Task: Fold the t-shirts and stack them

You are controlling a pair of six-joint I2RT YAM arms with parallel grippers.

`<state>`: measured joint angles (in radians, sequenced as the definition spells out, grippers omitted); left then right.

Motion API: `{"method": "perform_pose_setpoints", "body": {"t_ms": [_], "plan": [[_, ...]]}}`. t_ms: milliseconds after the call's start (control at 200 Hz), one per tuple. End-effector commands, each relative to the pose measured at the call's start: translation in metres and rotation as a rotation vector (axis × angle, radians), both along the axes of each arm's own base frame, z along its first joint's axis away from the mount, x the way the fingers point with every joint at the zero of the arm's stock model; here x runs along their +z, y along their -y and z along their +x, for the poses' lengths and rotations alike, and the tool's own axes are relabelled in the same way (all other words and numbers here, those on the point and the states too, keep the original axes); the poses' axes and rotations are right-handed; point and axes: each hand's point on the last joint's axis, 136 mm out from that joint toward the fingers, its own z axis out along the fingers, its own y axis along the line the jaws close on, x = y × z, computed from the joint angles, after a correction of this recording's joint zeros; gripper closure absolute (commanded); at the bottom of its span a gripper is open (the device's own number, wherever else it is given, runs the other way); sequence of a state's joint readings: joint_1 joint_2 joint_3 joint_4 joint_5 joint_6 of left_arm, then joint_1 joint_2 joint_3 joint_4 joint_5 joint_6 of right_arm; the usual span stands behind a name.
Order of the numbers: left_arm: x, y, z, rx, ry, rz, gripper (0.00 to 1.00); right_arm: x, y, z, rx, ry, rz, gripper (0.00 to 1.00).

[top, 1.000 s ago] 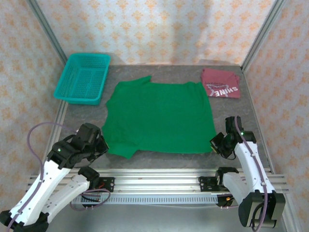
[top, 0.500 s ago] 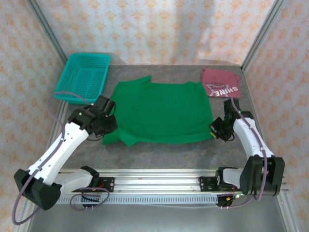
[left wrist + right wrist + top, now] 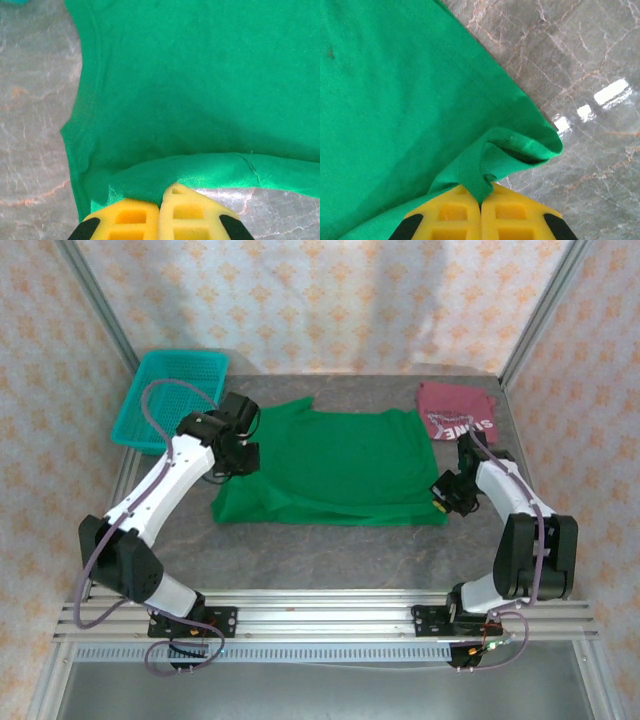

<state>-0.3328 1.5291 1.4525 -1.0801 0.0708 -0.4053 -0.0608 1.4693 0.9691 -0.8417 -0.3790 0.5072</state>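
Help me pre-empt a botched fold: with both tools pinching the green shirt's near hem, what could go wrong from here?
The right tool pinches only a narrow tab of the plain green cloth t-shirt, so it might slip free. The hem bunches at the left tool, so the fold may land creased. The folded maroon t-shirt with white lettering lies just beyond the right arm; a carry toward the back could nudge it.

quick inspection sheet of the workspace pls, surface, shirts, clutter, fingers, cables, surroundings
surface: grey marbled table, glare at right
job's things: green shirt spread out, near hem lifted and folded back; maroon shirt folded, far right corner
clutter: teal basket, far left corner
fingers: left fingers shut on green shirt's near left hem; right fingers shut on its near right corner
cables: purple cable arching over left arm
surroundings: patterned walls, metal frame
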Motion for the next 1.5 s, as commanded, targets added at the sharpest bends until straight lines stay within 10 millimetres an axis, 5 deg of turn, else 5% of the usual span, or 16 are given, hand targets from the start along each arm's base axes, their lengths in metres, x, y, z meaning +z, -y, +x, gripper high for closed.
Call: {"method": "perform_pose_setpoints", "body": {"t_ms": [0,455,595,661,726,801,846,981,1091,1196,1301,1391,1496], "plan": [[0.010,0.004,0.019,-0.084,0.027,0.029,1.00,0.001,0.011,0.012,0.009,0.014,-0.056,1.00],[-0.014,0.014,0.076,-0.181,-0.016,0.115,1.00,-0.021,0.021,0.026,-0.005,-0.027,-0.078,0.99],[-0.024,-0.002,0.093,-0.095,-0.012,0.117,1.00,-0.027,0.022,0.044,-0.024,0.001,-0.058,0.92],[-0.020,-0.009,0.102,-0.039,0.015,0.087,0.81,-0.028,0.021,0.059,-0.041,0.022,-0.028,0.84],[-0.009,-0.011,0.111,-0.002,0.059,0.056,0.74,-0.025,0.019,0.079,-0.044,0.072,0.006,0.71],[0.009,-0.013,0.118,0.025,0.105,0.041,0.47,-0.010,0.018,0.101,-0.049,0.127,0.042,0.59],[0.021,-0.014,0.119,0.035,0.133,0.033,0.41,0.003,0.017,0.111,-0.043,0.163,0.053,0.54],[0.054,-0.013,0.099,0.085,0.212,-0.043,0.35,0.044,0.019,0.117,-0.017,0.261,0.041,0.45],[0.059,-0.013,0.061,0.125,0.243,-0.127,0.29,0.059,0.016,0.095,0.019,0.275,0.028,0.39],[0.042,-0.017,0.022,0.169,0.218,-0.179,0.27,0.062,0.015,0.068,0.051,0.276,0.008,0.33],[0.018,-0.012,-0.006,0.192,0.187,-0.253,0.27,0.057,-0.010,0.047,0.078,0.305,0.129,0.36],[-0.006,-0.007,-0.019,0.201,0.146,-0.282,0.30,0.043,-0.040,0.030,0.124,0.277,0.247,0.47],[-0.026,0.011,-0.018,0.212,0.140,-0.391,0.51,0.028,-0.075,0.023,0.185,0.267,0.310,0.65]]}}
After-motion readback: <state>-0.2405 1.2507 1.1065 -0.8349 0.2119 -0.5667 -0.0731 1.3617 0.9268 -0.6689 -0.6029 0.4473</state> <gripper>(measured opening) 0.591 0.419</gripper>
